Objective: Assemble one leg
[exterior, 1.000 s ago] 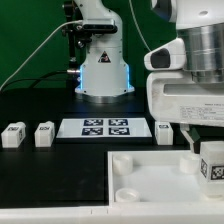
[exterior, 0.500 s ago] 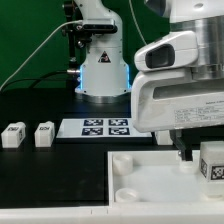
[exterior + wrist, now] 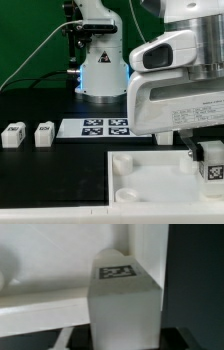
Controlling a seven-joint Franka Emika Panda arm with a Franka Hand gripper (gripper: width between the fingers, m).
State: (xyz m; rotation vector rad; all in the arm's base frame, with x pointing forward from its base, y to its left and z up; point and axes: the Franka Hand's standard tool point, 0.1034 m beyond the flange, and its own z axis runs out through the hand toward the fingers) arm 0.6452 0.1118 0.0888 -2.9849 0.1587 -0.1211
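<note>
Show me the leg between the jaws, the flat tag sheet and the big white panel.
leg between the jaws: wrist view, plain face below its tag.
marker board (image 3: 95, 127): exterior view, middle of its visible part.
panel (image 3: 160, 185): exterior view, bare flat top.

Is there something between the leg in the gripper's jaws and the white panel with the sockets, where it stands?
Nothing visible does. The leg stands between the jaws of the gripper in the corner socket of the white panel, with no other part between them. The two loose legs lie far off at the exterior view's left.
</note>
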